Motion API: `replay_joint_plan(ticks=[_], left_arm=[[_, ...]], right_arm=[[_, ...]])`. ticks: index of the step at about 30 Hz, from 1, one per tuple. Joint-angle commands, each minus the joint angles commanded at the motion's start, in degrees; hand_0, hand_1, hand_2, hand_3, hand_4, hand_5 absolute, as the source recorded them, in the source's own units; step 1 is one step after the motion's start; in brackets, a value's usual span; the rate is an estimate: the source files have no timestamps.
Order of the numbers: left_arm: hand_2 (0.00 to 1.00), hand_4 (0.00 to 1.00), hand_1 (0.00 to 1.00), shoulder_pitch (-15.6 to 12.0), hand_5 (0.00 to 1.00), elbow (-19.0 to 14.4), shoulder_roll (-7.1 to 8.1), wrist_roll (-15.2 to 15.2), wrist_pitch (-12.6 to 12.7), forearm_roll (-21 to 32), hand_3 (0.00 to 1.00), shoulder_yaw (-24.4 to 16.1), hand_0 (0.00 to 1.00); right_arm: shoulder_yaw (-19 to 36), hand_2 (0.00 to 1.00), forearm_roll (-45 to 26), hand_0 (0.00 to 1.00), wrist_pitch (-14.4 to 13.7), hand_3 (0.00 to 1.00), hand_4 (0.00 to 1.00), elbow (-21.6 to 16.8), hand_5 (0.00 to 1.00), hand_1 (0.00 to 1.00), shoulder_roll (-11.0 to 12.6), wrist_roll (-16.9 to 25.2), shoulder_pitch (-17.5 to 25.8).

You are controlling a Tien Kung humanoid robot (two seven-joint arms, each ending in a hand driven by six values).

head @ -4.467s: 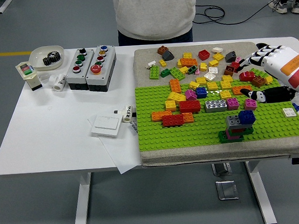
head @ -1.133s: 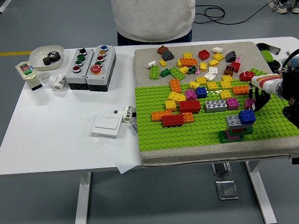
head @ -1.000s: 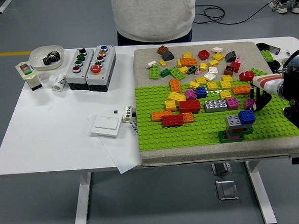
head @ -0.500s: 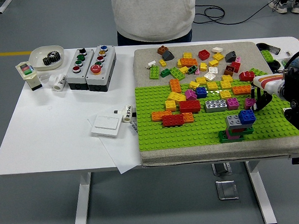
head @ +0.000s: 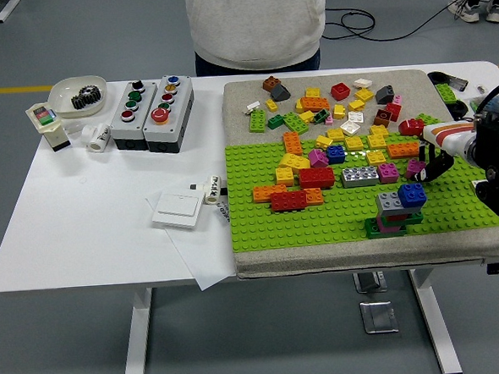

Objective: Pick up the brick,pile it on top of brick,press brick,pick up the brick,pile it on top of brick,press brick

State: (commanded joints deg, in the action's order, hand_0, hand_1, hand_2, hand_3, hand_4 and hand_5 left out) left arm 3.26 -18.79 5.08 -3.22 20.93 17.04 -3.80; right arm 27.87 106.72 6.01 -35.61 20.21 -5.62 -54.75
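Observation:
A small stack stands on the green baseplate [head: 319,221] toward the front right: a green brick [head: 381,227] at the bottom, a magenta one [head: 394,219] above it, and a grey brick [head: 389,201] with a blue brick [head: 412,195] on top of it. My right hand [head: 433,166] reaches in from the right edge, just behind and right of the stack. It is low against a magenta brick [head: 415,168] on the plate, and I cannot make out whether it holds that brick. My left arm is out of sight.
Loose bricks of many colours [head: 338,114] cover the back of the mat. Red and orange bricks [head: 296,193] sit mid-plate. Two button boxes [head: 152,112], a white bowl [head: 79,96] and a white switch [head: 177,210] lie to the left. A person in a grey top [head: 257,25] stands at the far side.
Since 4.5 s ago my right hand has come down from the back right to the magenta brick. Over the last second it has crept slightly up and back. The stack has not moved.

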Motion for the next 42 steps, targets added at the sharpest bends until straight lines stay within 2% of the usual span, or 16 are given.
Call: replay_joint_plan(ticks=[8, 13, 18, 22, 24, 29, 36, 37, 42], left_arm=[[0.686, 0.564, 0.718, 0.00, 0.614, 0.01, 0.00, -0.19, -0.06, 0.48, 0.551, 0.28, 0.581], [0.686, 0.564, 0.718, -0.07, 0.614, 0.04, 0.00, -0.29, -0.11, 0.67, 0.551, 0.35, 0.580], [0.686, 0.564, 0.718, -0.19, 0.614, 0.09, 0.00, -0.39, -0.15, 0.98, 0.551, 0.53, 0.580], [0.684, 0.564, 0.719, -0.29, 0.614, 0.11, 0.01, -0.44, -0.18, 1.13, 0.550, 0.61, 0.581], [0.684, 0.564, 0.719, -0.31, 0.614, 0.11, 0.00, -0.43, -0.19, 1.14, 0.550, 0.62, 0.581], [0.685, 0.563, 0.717, -0.44, 0.613, 0.14, -0.06, -0.32, -0.20, 1.09, 0.550, 0.55, 0.580], [0.685, 0.563, 0.718, -0.56, 0.613, 0.14, -0.09, -0.26, -0.20, 1.01, 0.551, 0.50, 0.581], [0.685, 0.563, 0.718, -0.57, 0.613, 0.15, -0.10, -0.26, -0.19, 1.01, 0.550, 0.50, 0.581], [0.685, 0.563, 0.718, -0.60, 0.613, 0.15, -0.10, -0.24, -0.20, 0.99, 0.550, 0.52, 0.581]], right_arm=[[1.48, 0.469, 0.27, 0.441, -0.46, 0.467, 0.809, -2.72, 0.348, 0.401, 1.89, 0.42, 0.23], [3.57, 0.471, 0.64, 0.444, -0.88, 0.469, 0.799, -6.57, 0.345, 0.408, 4.20, 0.70, 0.50], [5.75, 0.471, 0.24, 0.444, -1.19, 0.469, 0.799, -13.02, 0.345, 0.408, 8.11, 1.35, 1.58], [7.67, 0.473, -0.22, 0.447, -1.34, 0.472, 0.790, -21.20, 0.346, 0.406, 12.64, 2.33, 3.30], [8.17, 0.473, -0.27, 0.447, -1.38, 0.472, 0.790, -24.50, 0.346, 0.406, 13.94, 2.47, 3.82], [9.77, 0.474, -0.11, 0.448, -1.55, 0.473, 0.784, -34.22, 0.344, 0.408, 19.02, 2.86, 7.09], [10.66, 0.475, 0.21, 0.453, -2.02, 0.477, 0.786, -43.05, 0.343, 0.408, 22.16, 1.79, 10.61], [10.91, 0.479, 0.37, 0.595, -2.12, 0.477, 0.788, -44.17, 0.347, 0.413, 22.42, 1.62, 11.16], [11.67, 0.479, 0.58, 0.595, -3.33, 0.477, 0.788, -48.63, 0.347, 0.413, 23.07, 1.19, 13.27]])
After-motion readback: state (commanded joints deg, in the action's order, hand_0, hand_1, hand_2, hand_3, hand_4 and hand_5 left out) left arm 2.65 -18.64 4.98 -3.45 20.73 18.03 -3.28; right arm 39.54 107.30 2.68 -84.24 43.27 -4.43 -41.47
